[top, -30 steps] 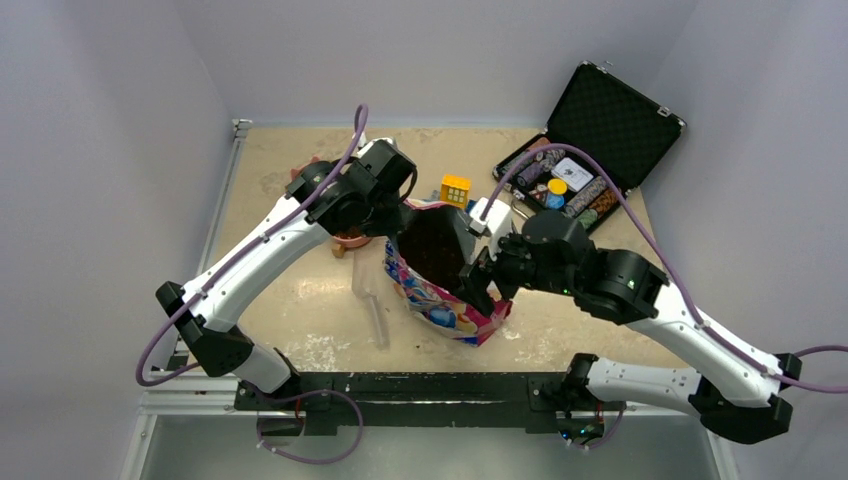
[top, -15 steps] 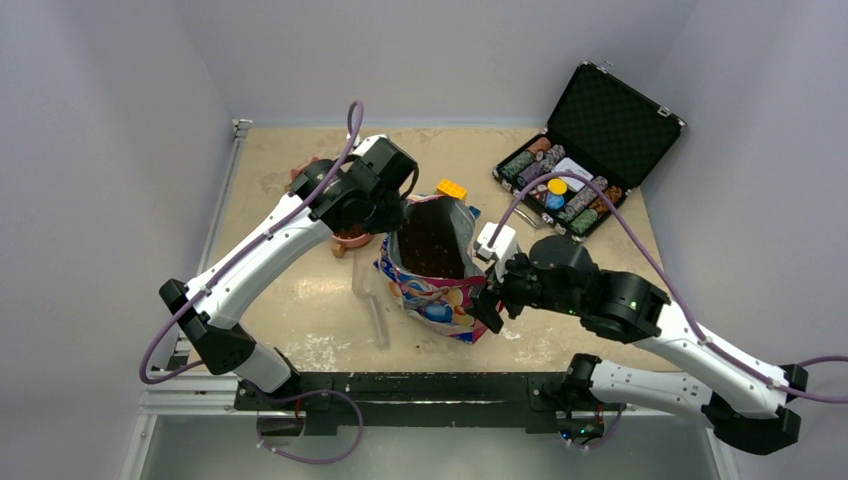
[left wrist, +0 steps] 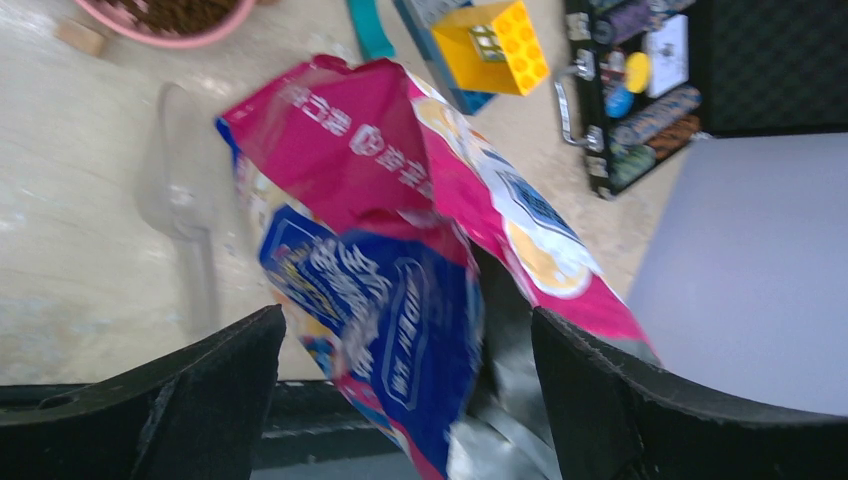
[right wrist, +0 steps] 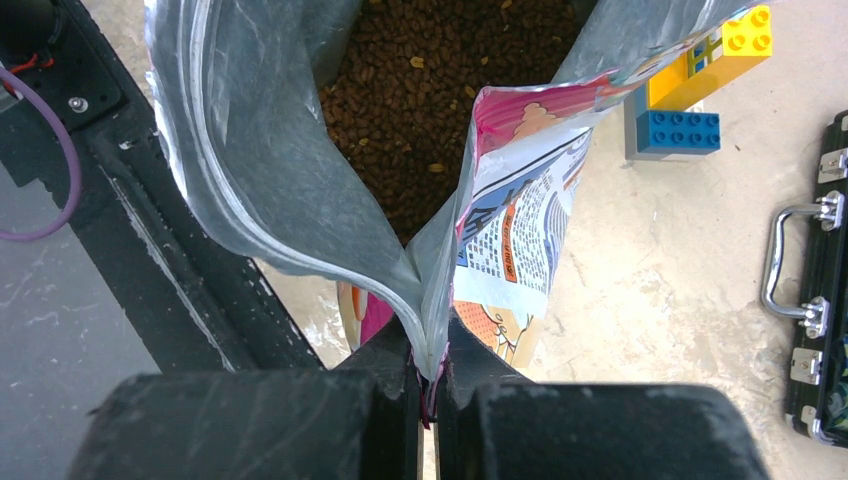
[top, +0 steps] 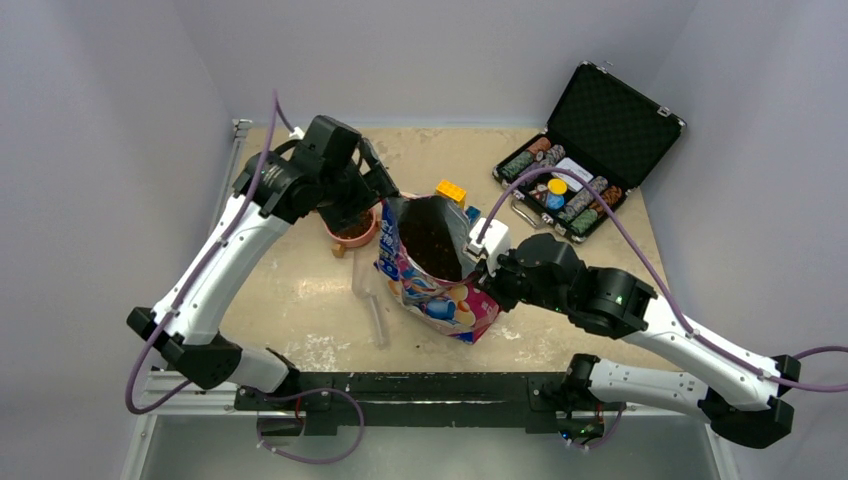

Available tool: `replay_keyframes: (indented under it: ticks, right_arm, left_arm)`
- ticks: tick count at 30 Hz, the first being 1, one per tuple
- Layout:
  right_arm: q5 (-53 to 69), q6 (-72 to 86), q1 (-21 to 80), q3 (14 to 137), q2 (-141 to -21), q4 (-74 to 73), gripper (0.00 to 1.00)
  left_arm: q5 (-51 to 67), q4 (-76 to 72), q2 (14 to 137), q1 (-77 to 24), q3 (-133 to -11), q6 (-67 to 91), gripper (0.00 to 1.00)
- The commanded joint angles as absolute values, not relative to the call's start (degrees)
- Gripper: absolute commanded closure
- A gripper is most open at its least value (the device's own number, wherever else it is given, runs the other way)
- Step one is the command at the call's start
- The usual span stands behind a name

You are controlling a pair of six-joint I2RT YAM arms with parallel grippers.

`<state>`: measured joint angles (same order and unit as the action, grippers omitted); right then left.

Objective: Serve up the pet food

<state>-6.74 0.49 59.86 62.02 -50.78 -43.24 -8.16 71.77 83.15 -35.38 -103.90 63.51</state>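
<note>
Pet food (right wrist: pixel 420 90): small dark brown pellets, a few lighter ones mixed in, heaped inside the open bag (top: pixel 440 300). There's more in the pink bowl (top: pixel 352 232)!
Bag: glossy pink and blue outside, silver inside, creased, sitting mid-table.
Heading: mouth gapes upward. The long axis runs from the base, toward the table's near edge, up to the mouth, leaning toward the far edge.
Right hand (right wrist: pixel 428 385): 2 fingers clamped tight on the rim's corner fold.
Left hand (left wrist: pixel 405 340): spread wide, holding nothing, up by the bowl toward the far-left corner.
Scoop (top: pixel 372 300): clear, lying flat just left of the bag.
</note>
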Motion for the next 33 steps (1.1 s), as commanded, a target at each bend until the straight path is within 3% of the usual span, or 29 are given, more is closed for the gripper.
replay_keyframes:
  ticks: [1, 11, 21, 25, 33]
  right_arm:
    - [-6.57, 2.3, 59.94, 66.61, -50.06, -42.45, 1.0]
    - [-8.4, 0.8, 59.94, 69.07, -52.13, -44.97, 1.0]
    - [-10.08, 1.53, 59.94, 67.19, -49.78, -45.53, 1.0]
    - [-10.97, 1.49, 59.94, 67.06, -49.81, -44.89, 1.0]
    - [-11.49, 1.04, 59.93, 67.06, -50.82, -44.01, 1.0]
  left_arm:
    - [0.89, 69.75, 78.85, -35.75, -103.36, 74.84, 0.03]
    - [7.46, 71.29, 85.17, -33.86, -100.74, 87.4, 0.22]
    - [4.81, 69.25, 85.3, -32.62, -102.43, 87.23, 0.21]
    - [1.73, 68.75, 80.25, -31.65, -100.17, 87.61, 0.12]
    - [10.48, 71.56, 86.62, -29.44, -103.21, 94.76, 0.14]
